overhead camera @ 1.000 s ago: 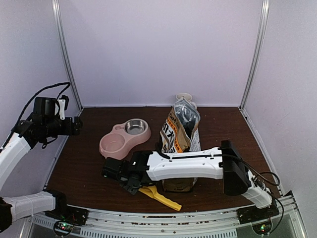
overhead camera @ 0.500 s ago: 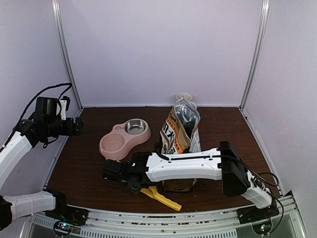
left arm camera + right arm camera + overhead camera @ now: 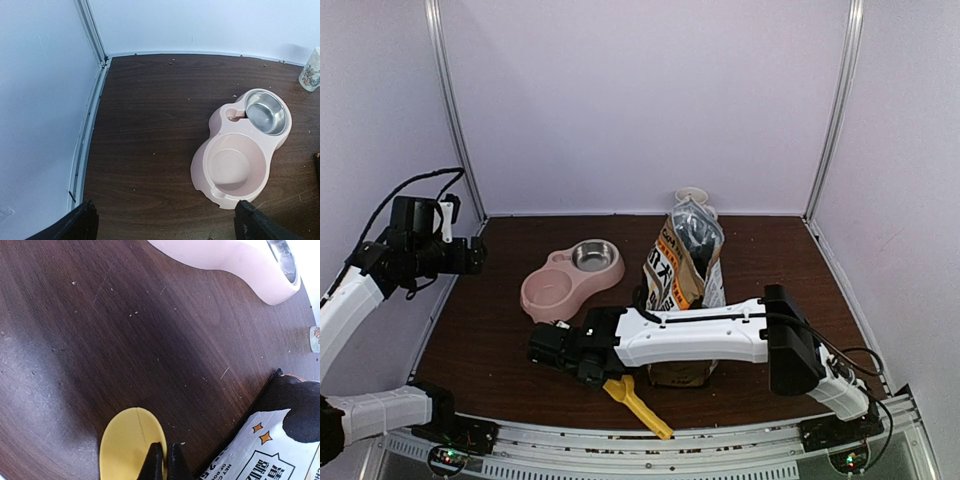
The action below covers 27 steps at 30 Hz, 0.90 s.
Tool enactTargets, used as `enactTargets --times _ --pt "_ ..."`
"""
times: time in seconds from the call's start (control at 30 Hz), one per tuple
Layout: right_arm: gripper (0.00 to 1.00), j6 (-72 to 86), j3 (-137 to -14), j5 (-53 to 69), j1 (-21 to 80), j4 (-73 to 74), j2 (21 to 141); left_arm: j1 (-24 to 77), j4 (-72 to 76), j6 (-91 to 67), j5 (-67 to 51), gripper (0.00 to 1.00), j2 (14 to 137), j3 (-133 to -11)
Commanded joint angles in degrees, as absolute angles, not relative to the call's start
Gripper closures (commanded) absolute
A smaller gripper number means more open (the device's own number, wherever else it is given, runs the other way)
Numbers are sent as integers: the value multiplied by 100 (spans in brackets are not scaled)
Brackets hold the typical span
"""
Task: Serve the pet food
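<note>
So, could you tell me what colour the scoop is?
The scoop is yellow, clearest in the right wrist view.

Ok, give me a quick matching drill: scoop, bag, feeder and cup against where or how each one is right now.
Things:
1 scoop
2 bag
3 feeder
4 cup

States:
A farthest back
B pink, both bowls empty
C pinched by the right gripper
D standing mid-scene

Pairs: 1-C, 2-D, 3-B, 4-A

Yellow scoop [image 3: 640,407]; pink feeder [image 3: 552,292] with a silver bowl [image 3: 593,256]; tan, white and black printed bag [image 3: 670,272] with orange stars; dark brown wood-grain worktop [image 3: 485,325].
</note>
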<state>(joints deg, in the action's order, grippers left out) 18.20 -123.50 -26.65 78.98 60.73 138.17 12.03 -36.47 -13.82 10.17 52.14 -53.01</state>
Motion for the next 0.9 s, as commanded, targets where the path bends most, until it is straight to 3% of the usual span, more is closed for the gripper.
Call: enactTargets --times 0.0,0.33,0.63,0.87 --pt "100 2074 -12526 -2816 7821 6106 13412 1162 -3445 -1433 1146 2 5038 -5239" --pt "100 2247 -12489 -2545 7491 5877 12423 1343 -3091 -1928 291 7 4932 -5267" --pt "100 2173 -11885 -1889 6872 4909 10763 3427 -3023 -2622 910 8 4836 -6260" --pt "100 2654 -10375 -1089 6449 3036 9223 5078 -2078 -2894 499 9 4659 -6193"
